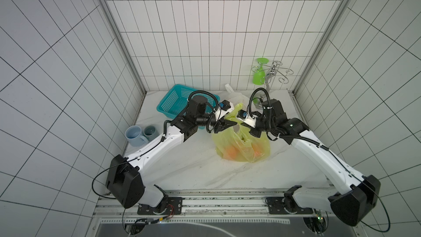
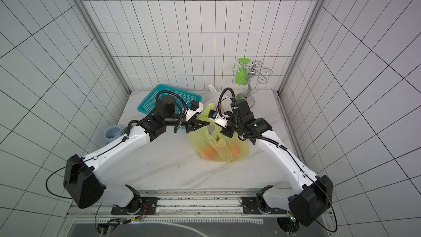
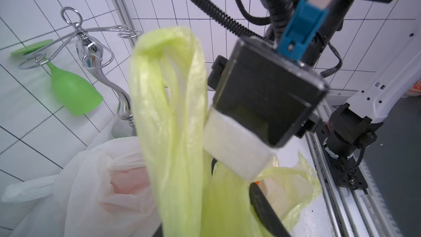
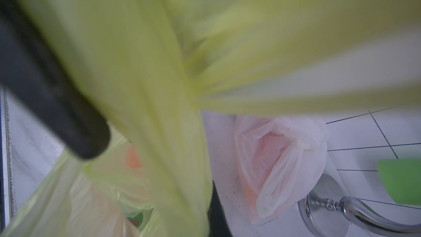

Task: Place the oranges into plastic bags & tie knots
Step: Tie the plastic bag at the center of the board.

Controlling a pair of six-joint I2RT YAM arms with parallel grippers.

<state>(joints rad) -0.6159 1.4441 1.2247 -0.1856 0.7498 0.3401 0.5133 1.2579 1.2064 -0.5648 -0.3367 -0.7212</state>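
Handle loop (image 3: 168, 83) of yellow-green translucent plastic bag (image 1: 225, 137) fills view, untied. Right gripper (image 4: 155, 178) clamped on that bag; left gripper (image 1: 233, 123) fingers: can't tell. Round orange fruits (image 1: 230, 152) inside, mid-table. White translucent bag (image 3: 91, 178) at its 12 o'clock, knotted. Remaining, I'd say: tie this one.

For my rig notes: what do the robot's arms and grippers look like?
The left arm and right arm have white link shells with bulky black joint housings. Black corrugated cable conduit loops over each wrist; thin black cables trail at the bases. The left gripper has black tapered fingers. The right wrist carries a black camera box on a white mount, with a blue connector.
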